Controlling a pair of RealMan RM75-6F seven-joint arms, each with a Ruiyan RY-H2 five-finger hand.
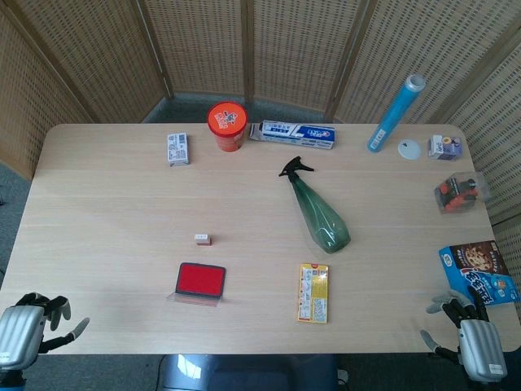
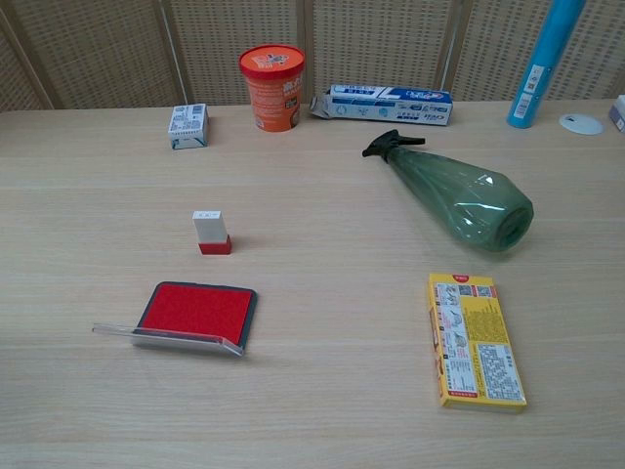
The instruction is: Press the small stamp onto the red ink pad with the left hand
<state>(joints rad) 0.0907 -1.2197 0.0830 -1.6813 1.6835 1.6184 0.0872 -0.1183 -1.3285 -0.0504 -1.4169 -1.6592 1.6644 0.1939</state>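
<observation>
standing upright on its red base, the small white block stamp with the red foot sits alone on the pale wood-grain worktop, just behind the red ink pad in its dark rounded tray, close but apart from it. the pad's lid is folded open, a clear hinged flap lying flat at the near edge, so the flat felt-like red surface is bared and ready for a press; that layout suggests the pair was set out for a short lift and a straight downward push. the left hand, metal-cased with dark fingers, waits at the near left corner of the worktop, well apart from the stamp, its fingers spread and holding nothing. the right hand rests at the near right corner, fingers likewise loose and empty as far as the head view shows. judging by this, the grasp has not yet begun. further out lie a flat yellow printed card box, a translucent green plastic spray bottle on its side, an orange lidded paper cup, a long blue-and-white carton, a small white box and a tall blue tube.
</observation>
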